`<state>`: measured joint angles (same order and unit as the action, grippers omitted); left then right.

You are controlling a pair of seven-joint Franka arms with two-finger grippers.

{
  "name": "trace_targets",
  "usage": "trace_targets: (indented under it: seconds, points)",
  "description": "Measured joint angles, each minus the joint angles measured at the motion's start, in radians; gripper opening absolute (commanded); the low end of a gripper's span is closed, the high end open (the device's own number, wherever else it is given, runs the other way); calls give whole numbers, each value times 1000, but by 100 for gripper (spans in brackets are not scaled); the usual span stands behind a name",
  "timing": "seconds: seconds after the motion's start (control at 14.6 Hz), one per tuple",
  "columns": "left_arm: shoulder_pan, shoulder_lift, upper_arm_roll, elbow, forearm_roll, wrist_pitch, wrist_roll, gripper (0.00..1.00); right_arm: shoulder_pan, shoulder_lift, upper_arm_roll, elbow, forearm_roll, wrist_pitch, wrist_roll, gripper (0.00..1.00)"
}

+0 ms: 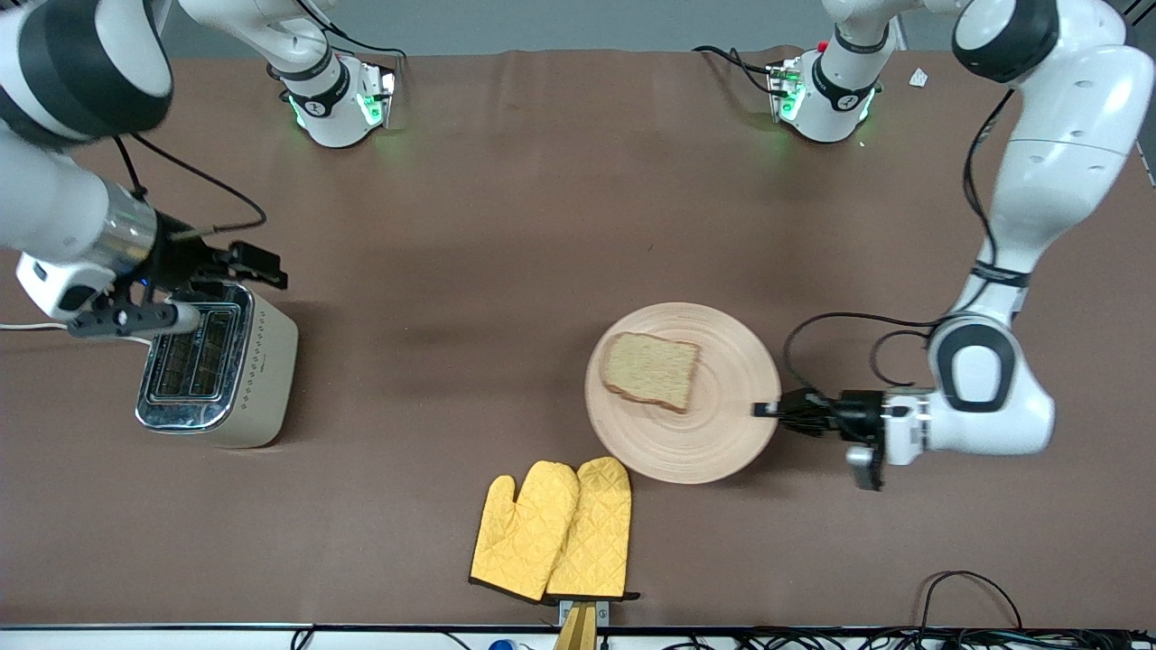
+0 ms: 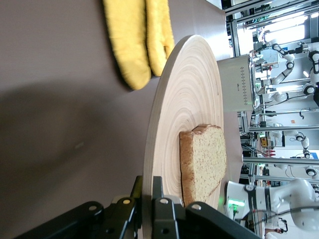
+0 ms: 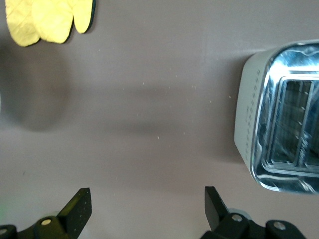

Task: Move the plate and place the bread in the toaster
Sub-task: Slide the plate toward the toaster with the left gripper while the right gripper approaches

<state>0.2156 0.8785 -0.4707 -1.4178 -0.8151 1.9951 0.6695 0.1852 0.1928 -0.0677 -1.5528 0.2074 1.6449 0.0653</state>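
- Plate — round, pale wood with ring grain, toward the left arm's end of the table. In the left wrist view its underside stands clear of the brown table, with a shadow beneath, so it looks lifted or tilted off the surface.
- Bread — one brownish slice with a darker crust, lying on the plate, on the part farther from the front camera; also shown in the left wrist view.
- Left gripper — at the plate's rim on the side toward the left arm's end of the table; fingers clamped on the rim, one above and one below.
- Toaster — cream sides, chrome top with two slots, standing toward the right arm's end of the table, well apart from the plate; both slots look empty in the right wrist view.
- Right gripper — over the toaster's end farther from the front camera; fingers spread wide apart, holding nothing.
- Oven mitts — a yellow quilted pair, flat on the table just beside the plate's nearer edge, close to the table's near edge.
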Motion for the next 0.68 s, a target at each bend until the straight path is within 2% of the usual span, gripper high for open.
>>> trace_targets:
  seconds: [0.34,0.55,0.68]
  points:
    - [-170,5,1,-91,-175,220,0,1,17,137,1,-4,54,144,7,100]
    - [-244,15,1,-116,-317,281,21,1,55,208,3,-4,59,213,59,100]
    - [-285,19,2,-136,-367,349,39,1,93,254,4,-4,60,236,124,100]
